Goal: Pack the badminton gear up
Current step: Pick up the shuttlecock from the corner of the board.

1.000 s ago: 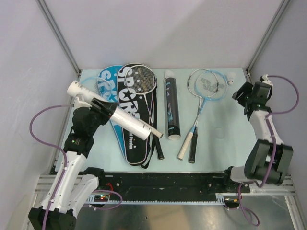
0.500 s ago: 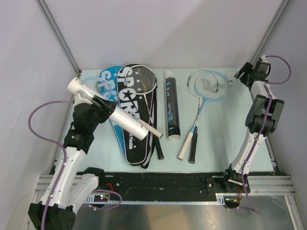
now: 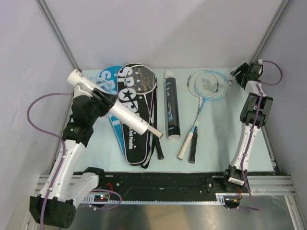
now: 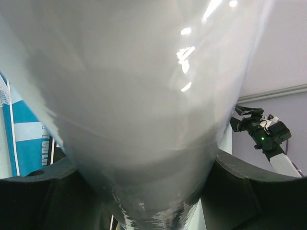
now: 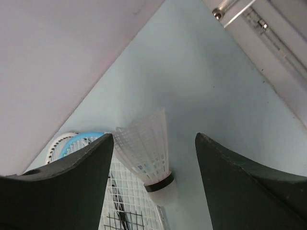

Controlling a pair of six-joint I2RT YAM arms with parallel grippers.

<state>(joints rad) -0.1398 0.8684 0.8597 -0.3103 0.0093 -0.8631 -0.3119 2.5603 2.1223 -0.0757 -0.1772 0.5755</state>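
Note:
My left gripper (image 3: 97,99) is shut on the white tube (image 3: 115,111) and holds it tilted above the black "SPORT" cover (image 3: 132,129). In the left wrist view the white tube (image 4: 144,96) fills the picture between the left gripper's (image 4: 152,194) dark fingers. My right gripper (image 3: 239,76) is stretched to the far right corner, open. A white shuttlecock (image 5: 146,153) lies on its side on the table between the right gripper's (image 5: 154,167) fingers, untouched, beside a racket head (image 5: 129,201). The black tube (image 3: 171,105) and two crossed rackets (image 3: 205,85) lie mid-table.
A blue cover (image 3: 106,79) lies under the black one, and a third racket (image 3: 142,79) rests on top of the black one. A metal frame post (image 5: 254,21) and the side wall stand close to the right gripper. A black rail (image 3: 168,181) runs along the near edge.
The right arm has reached out from mid-right to the far right corner, bringing its open jaws down around the shuttlecock. The left arm has lifted the white tube slightly.

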